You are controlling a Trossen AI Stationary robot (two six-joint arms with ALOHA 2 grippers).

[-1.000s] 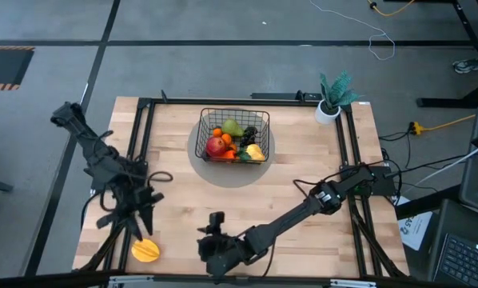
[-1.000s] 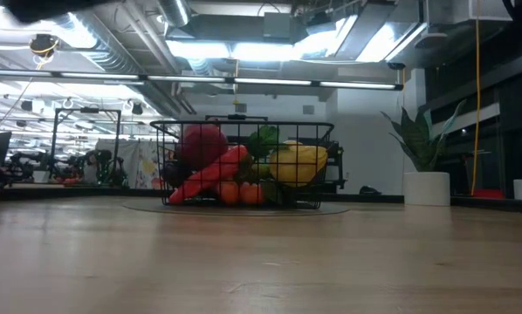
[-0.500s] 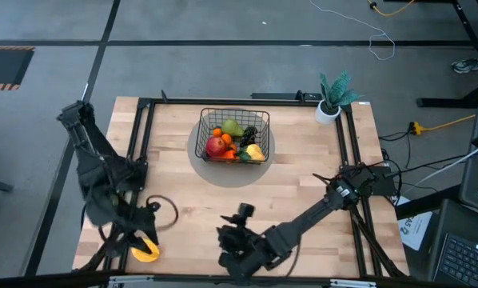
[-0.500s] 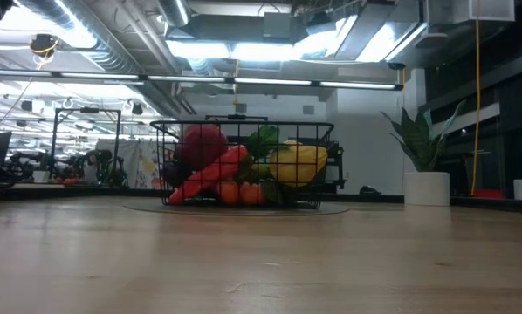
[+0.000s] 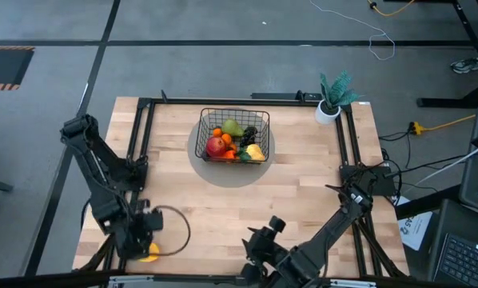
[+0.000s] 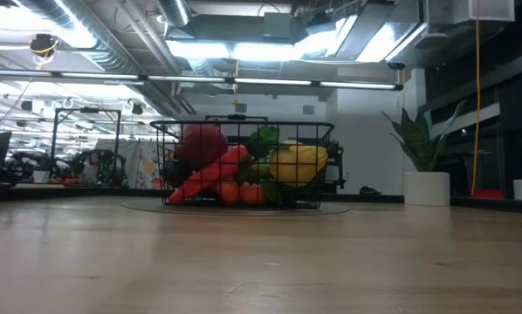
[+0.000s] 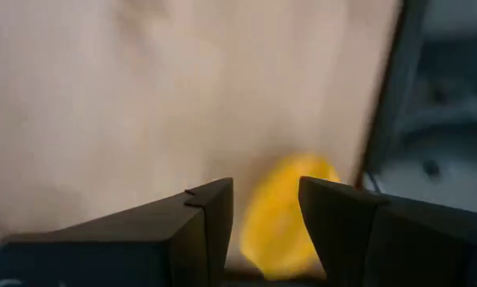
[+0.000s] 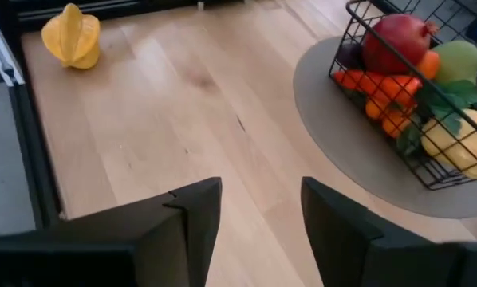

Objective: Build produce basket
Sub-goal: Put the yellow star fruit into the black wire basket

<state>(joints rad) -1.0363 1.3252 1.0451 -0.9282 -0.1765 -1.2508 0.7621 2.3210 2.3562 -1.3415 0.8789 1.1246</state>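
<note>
Your left gripper (image 5: 141,242) hung directly over the yellow-orange fruit (image 5: 148,253), the 1 piece of produce outside the basket (image 5: 234,134). That fruit lay well away from the basket, at the table corner nearest the left arm's base and close to the black frame rail (image 5: 135,144). In the left wrist view the fingers (image 7: 210,215) stood apart with the fruit (image 7: 282,215) showing in the gap; nothing was clamped, and contact could not be confirmed.

Your right gripper (image 5: 263,244) waited with its fingers apart and nothing between them, well clear of the basket on the near side of the table. The basket sat on a round grey mat (image 5: 215,170) and held the red pomegranate (image 5: 217,146), the carrot (image 6: 210,174), small oranges (image 6: 239,192) and a yellow piece (image 6: 301,163).

Risks, as judgement:
1. The fruit looked lobed and smooth, so a closing off its middle could have squeezed it out sideways.
2. It lay near the table edge and the rail, so a nudge could have rolled it off the table or wedged it against the frame.
3. The basket was already heaped, so a release onto the pile could have let the fruit roll out over the rim.

No brand, label or legible writing appeared in any view.
</note>
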